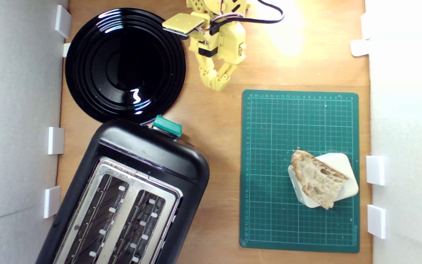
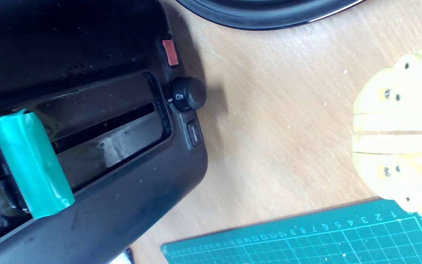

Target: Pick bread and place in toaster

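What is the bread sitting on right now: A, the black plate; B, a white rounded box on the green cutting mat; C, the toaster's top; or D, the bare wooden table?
B: in the exterior view the bread lies across the white rounded box, which stands on the green cutting mat.

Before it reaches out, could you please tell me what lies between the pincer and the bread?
In the exterior view, bare wood, then the green mat, lie between the pincer and the bread; nothing stands in the way.
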`<state>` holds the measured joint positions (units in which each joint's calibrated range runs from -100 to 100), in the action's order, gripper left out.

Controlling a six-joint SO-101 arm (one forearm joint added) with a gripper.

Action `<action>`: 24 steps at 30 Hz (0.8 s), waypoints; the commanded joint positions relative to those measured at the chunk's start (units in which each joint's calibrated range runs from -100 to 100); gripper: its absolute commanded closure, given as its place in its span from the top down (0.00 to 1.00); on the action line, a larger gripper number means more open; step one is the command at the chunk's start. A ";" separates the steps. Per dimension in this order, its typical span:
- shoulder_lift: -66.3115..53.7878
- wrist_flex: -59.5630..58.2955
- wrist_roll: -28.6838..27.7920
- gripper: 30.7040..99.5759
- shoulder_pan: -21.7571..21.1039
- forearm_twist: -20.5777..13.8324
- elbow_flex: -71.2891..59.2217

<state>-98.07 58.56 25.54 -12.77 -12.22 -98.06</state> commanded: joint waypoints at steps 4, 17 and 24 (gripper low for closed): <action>0.48 0.14 -0.19 0.00 0.68 -0.20 0.78; 12.63 -21.78 -1.81 0.00 3.26 0.25 2.33; 21.70 -37.14 -5.16 0.00 4.07 0.25 3.14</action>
<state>-79.42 29.07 21.50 -9.75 -12.22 -97.04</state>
